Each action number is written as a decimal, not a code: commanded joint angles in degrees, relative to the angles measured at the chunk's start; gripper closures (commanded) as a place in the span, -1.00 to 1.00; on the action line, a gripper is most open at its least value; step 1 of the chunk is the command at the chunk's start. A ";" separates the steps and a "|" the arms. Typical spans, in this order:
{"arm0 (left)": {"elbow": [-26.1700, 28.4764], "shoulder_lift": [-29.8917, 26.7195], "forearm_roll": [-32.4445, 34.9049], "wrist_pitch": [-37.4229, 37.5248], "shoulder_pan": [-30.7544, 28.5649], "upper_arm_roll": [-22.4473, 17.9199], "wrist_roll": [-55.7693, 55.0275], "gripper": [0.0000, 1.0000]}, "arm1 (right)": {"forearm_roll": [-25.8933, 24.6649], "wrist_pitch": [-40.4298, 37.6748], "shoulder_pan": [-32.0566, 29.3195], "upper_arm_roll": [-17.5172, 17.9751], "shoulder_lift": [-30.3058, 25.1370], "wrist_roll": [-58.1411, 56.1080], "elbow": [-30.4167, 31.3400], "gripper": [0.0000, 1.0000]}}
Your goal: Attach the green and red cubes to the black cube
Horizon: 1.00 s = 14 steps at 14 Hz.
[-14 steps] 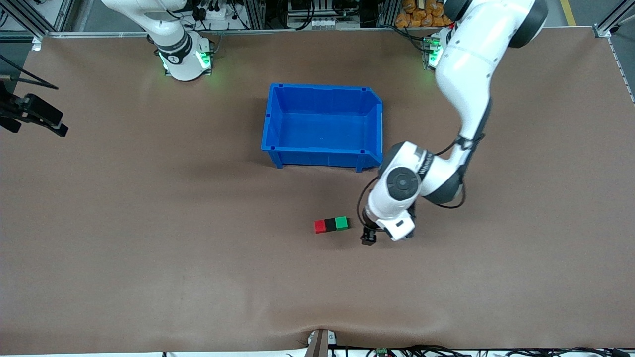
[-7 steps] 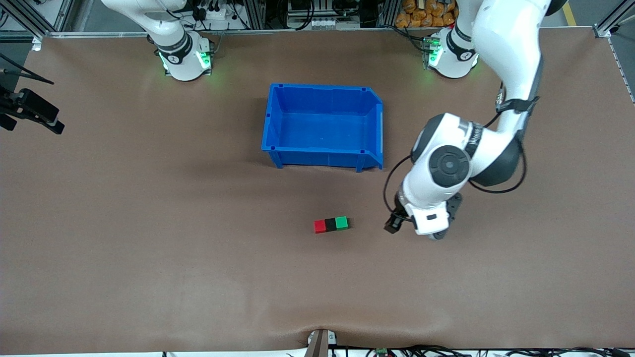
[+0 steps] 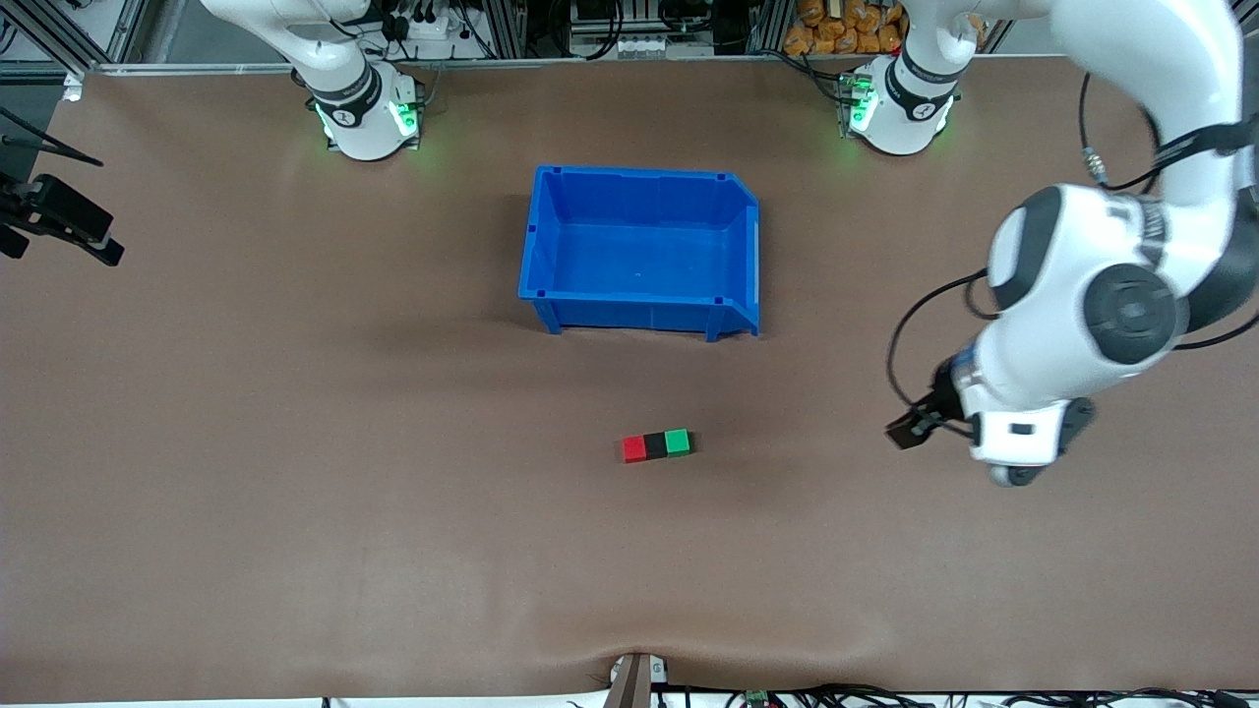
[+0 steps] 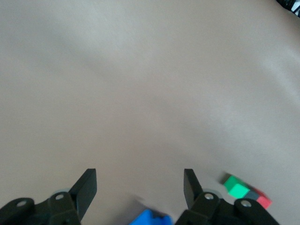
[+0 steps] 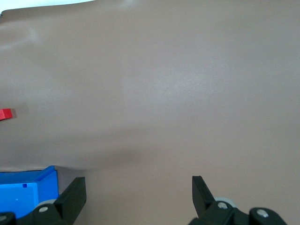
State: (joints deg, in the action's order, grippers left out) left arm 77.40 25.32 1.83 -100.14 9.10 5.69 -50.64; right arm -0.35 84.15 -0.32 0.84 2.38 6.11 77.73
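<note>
Red cube (image 3: pixel 634 449), black cube (image 3: pixel 656 445) and green cube (image 3: pixel 677 442) sit touching in one short row on the brown table (image 3: pixel 295 442), the black one in the middle, the red one toward the right arm's end and the green one toward the left arm's end. The row lies nearer to the front camera than the blue bin (image 3: pixel 551 236), well apart from it.

The front view shows the whole row. The left wrist view catches it at an edge, green cube (image 4: pixel 236 186) most visible, with a corner of the bin (image 4: pixel 150 219). The right wrist view shows only the red cube (image 5: pixel 5 114) and a piece of the bin (image 5: pixel 28 194).

The left gripper (image 3: pixel 913 429) hangs over bare table toward the left arm's end, well apart from the row; in its wrist view its fingers (image 4: pixel 87 186) are spread wide and hold nothing. The right gripper (image 5: pixel 136 192) waits over bare table, well away from the bin, fingers (image 5: pixel 75 194) likewise spread and empty.
</note>
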 commanded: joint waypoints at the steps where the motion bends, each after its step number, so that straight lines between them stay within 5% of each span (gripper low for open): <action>1: 2.14 -4.57 0.89 2.67 -3.19 0.37 9.90 -0.67 | -0.53 -0.56 -0.29 -0.05 0.43 -0.22 -1.26 -1.00; 6: 2.14 -9.23 0.80 7.67 -10.05 0.55 28.29 -0.67 | -0.53 -0.56 -0.21 -0.05 0.43 -0.22 -1.26 -1.00; 14: 2.84 -15.47 0.37 13.57 -14.80 1.33 38.33 -0.68 | -0.44 -0.56 -0.21 -0.05 0.69 -0.22 -1.18 -1.00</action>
State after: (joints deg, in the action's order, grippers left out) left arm 78.21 12.93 1.86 -87.61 -3.69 5.79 -14.30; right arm -0.36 84.14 -0.39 0.70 2.44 6.11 77.69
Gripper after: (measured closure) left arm 0.159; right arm 0.000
